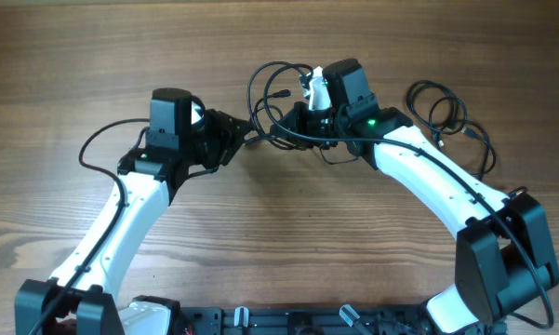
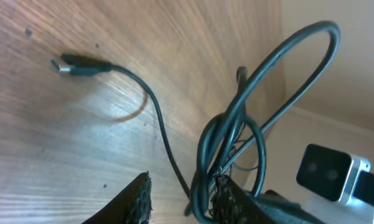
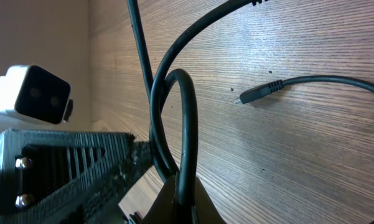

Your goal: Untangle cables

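A tangle of thin black cables (image 1: 277,91) is held up above the table's far middle, between my two grippers. My left gripper (image 1: 240,136) (image 2: 182,204) is open. The cable bundle (image 2: 233,134) rests against its right finger (image 2: 229,200), with bare wood between it and the left finger (image 2: 135,203). A plug end (image 2: 79,64) lies flat on the wood ahead. My right gripper (image 1: 294,117) (image 3: 185,202) is shut on a cable strand (image 3: 185,124) that loops up out of its fingers. Another plug (image 3: 256,93) lies on the table beyond.
A separate coil of black cable (image 1: 454,113) lies at the far right, beside the right arm's forearm (image 1: 428,172). The left arm's camera housing (image 3: 32,93) and finger (image 3: 68,171) sit close to the right gripper. The wooden table (image 1: 279,233) lies beneath everything.
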Controlling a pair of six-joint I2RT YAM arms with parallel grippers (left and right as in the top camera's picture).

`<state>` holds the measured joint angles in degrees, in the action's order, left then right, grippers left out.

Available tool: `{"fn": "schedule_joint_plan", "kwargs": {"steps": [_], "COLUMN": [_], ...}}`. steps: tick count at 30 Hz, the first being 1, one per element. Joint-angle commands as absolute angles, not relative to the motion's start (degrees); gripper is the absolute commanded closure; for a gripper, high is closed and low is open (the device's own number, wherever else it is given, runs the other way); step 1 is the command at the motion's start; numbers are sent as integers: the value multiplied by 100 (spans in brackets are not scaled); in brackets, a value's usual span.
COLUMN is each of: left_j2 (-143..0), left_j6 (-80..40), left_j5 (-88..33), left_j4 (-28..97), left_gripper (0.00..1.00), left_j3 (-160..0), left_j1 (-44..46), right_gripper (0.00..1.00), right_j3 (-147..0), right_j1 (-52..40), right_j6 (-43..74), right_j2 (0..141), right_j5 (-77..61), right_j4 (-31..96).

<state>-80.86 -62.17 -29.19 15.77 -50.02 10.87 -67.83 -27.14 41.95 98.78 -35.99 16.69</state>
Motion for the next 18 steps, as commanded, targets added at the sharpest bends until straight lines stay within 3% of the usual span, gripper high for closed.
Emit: {"fn": "schedule_joint_plan", "kwargs": {"steps": [1, 7, 13, 18], "left_j2": [-8300, -8414, -8418, -8425], "left_j6": [-6195, -6239, -6383, -6386], "left_j5": [-2757, -2757, -2753, -2753], "left_j4": [1479, 1142, 1135, 1133], "left_gripper": [64, 69, 83, 80], "left_j3": [-5048, -5048, -5048, -5048], "left_j1": [1157, 1341, 1341, 1378], "right_gripper": [96, 96, 96, 96], "right_j3": [-6790, -6790, -6790, -6790], "right_j1": [-2744, -2744, -2744, -2744], "right_j6": [4064, 4064, 4062, 4062], "right_j2": [9830, 9830, 9830, 9830], "right_j5": [-3693, -3691, -3691, -3693], "right_j4": [1675, 1675, 1671, 1673]}}
